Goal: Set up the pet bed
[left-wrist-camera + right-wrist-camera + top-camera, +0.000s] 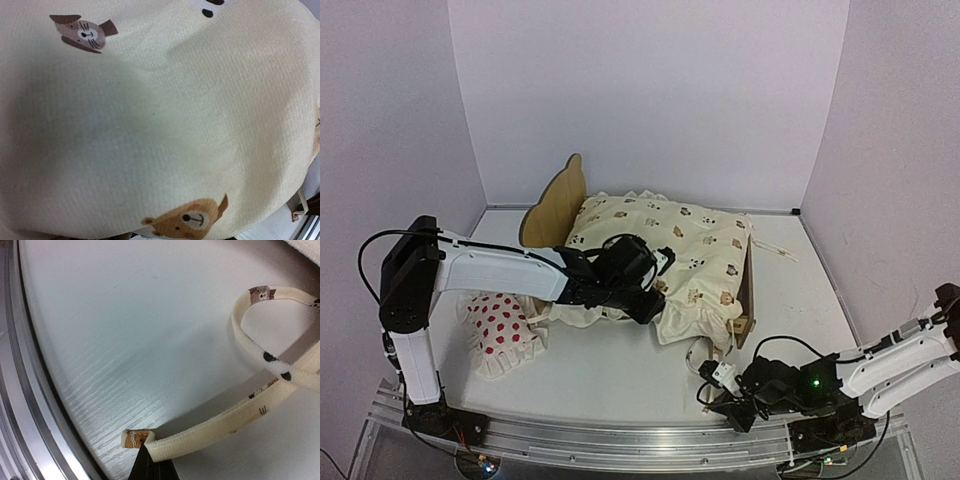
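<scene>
Probably light and stiff: pale plywood pet bed, grip its rigid bear-ear headboard, clear of the soft cream animal-print quilt. Left gripper part open; right gripper closed.

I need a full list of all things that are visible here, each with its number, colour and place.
pet bed: one, pale wood, mid-table, mostly covered by the quilt.
quilt: one, cream with animal prints, spread over the bed.
tie straps: more than one, cream, looped on the table and at the bed's back right corner.
pillow: one, white with red dots, on the table left of the bed.
table: one, white.
walls: three, pale, around the table.
left gripper: one, black, at the quilt's near edge.
right gripper: one, black, shut, at a strap's end.
</scene>
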{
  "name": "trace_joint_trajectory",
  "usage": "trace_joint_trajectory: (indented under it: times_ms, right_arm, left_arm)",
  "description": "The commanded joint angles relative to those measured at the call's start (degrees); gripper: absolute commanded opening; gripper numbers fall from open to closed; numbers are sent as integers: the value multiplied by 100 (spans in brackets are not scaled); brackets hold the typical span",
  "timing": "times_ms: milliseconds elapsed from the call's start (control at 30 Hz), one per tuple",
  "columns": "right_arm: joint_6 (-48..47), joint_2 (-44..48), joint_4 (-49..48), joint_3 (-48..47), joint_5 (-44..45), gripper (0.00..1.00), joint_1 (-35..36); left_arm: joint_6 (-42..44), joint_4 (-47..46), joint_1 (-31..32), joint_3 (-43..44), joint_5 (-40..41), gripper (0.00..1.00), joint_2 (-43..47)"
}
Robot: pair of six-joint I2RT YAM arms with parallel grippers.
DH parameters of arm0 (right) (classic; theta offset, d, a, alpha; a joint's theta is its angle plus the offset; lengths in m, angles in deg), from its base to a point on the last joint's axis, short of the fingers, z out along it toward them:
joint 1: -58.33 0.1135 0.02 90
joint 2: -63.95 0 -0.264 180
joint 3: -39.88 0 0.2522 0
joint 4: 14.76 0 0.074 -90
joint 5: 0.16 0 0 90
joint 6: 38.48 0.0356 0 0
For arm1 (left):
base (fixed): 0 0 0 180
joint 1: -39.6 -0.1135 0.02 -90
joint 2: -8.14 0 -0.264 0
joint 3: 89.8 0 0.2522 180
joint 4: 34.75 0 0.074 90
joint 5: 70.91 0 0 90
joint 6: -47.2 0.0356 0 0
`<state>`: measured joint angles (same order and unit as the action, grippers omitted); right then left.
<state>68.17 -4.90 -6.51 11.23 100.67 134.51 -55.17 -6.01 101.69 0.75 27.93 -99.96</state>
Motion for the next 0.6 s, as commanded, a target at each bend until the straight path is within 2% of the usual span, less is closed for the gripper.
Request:
trace_joint_trajectory:
  times_ms: [0,300,433,567]
  right_arm:
    - [-83,-381,-814,119,472,0,32]
    - [-4,-620,-1119,224,802,0,35]
    - [45,-237,-1119,430,874,9,35]
    - [75,429,-1103,702,915,21,32]
  left_arm:
    - [68,12,-224,229,261,45,-184]
    - [-213,182,-167,-474,14,44,493]
    - [-249,249,-52,-617,-370,44,775]
    - [-271,382,161,-628,-423,44,933]
